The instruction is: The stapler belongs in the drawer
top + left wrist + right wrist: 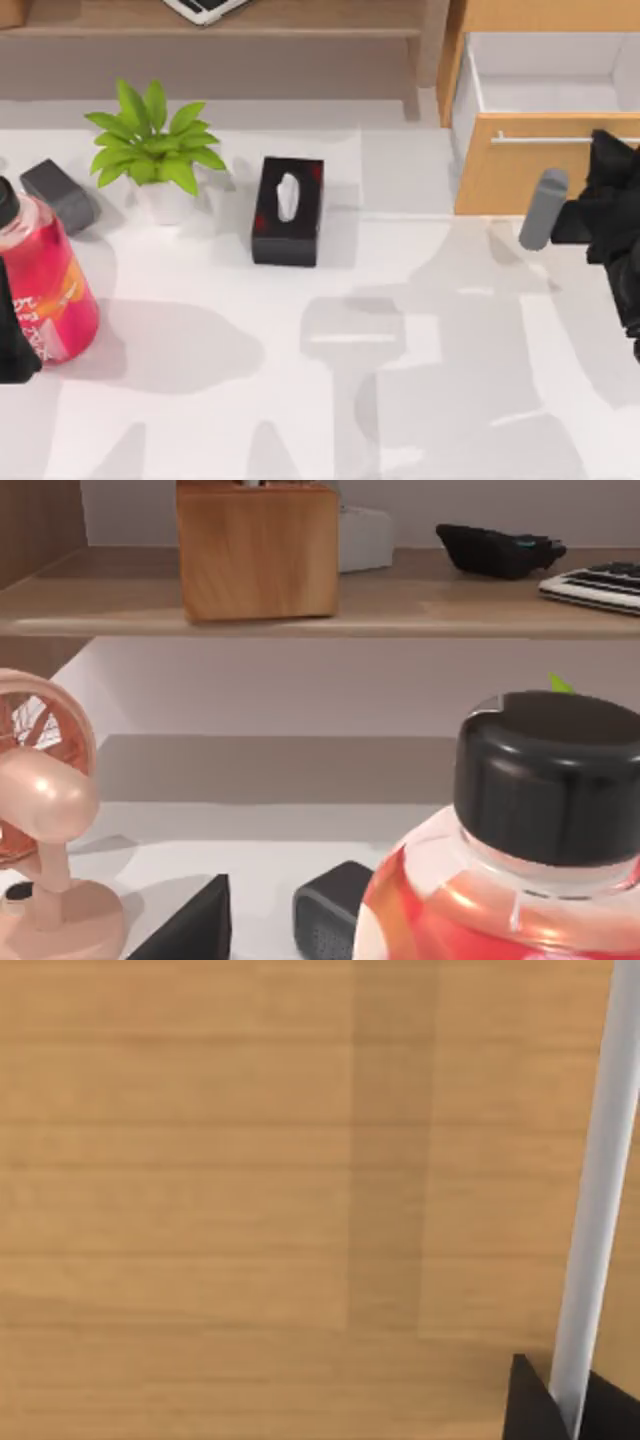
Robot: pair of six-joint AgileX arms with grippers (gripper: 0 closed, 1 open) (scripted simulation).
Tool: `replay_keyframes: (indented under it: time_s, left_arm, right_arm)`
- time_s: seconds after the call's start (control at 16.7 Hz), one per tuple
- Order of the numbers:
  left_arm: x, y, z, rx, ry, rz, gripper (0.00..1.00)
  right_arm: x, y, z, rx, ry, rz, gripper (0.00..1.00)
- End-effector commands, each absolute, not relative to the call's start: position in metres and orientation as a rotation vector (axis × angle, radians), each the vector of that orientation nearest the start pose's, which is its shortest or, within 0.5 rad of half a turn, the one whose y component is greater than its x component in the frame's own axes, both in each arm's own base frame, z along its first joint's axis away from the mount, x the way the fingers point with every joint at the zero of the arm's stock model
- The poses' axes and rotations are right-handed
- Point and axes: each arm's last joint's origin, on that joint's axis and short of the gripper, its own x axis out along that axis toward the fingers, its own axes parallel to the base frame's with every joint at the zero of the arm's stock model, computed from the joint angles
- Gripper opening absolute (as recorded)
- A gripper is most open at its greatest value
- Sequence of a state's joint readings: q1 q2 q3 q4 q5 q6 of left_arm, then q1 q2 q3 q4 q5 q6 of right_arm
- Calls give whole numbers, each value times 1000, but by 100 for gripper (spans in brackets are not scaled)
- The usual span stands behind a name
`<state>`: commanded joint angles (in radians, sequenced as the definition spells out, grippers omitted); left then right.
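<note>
Dark grey speaker-like block lies untouched at the table's far left; drawer (545, 165) already pulled open, right gripper (560, 1410) closed around its handle (600, 1200).

Top view: looking straight down on the white table (330, 400), shelf edge and open drawer (545, 165) along the far side. Left wrist view: low at the table's left end, facing the shelf, very near the pink bottle (520, 880), shared with the top view (45, 280). Right wrist view: pressed close against the drawer front (250, 1190) and its handle (600, 1180)
</note>
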<state>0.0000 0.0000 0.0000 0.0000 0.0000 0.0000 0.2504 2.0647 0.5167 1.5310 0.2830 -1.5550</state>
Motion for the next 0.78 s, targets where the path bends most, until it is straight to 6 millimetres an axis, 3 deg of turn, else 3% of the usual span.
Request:
replay_keyframes:
  time_s: [0.12, 0.48, 0.78]
  left_arm:
    - [106, -1, 160, 0, 0, 0, 100]
    - [106, -1, 160, 0, 0, 0, 100]
    - [106, -1, 160, 0, 0, 0, 100]
  right_arm:
    - [314, 71, 88, -1570, 12, -2, 0]
    - [317, 71, 87, -1569, 16, 0, 0]
    - [353, 71, 85, -1574, 21, 5, 0]
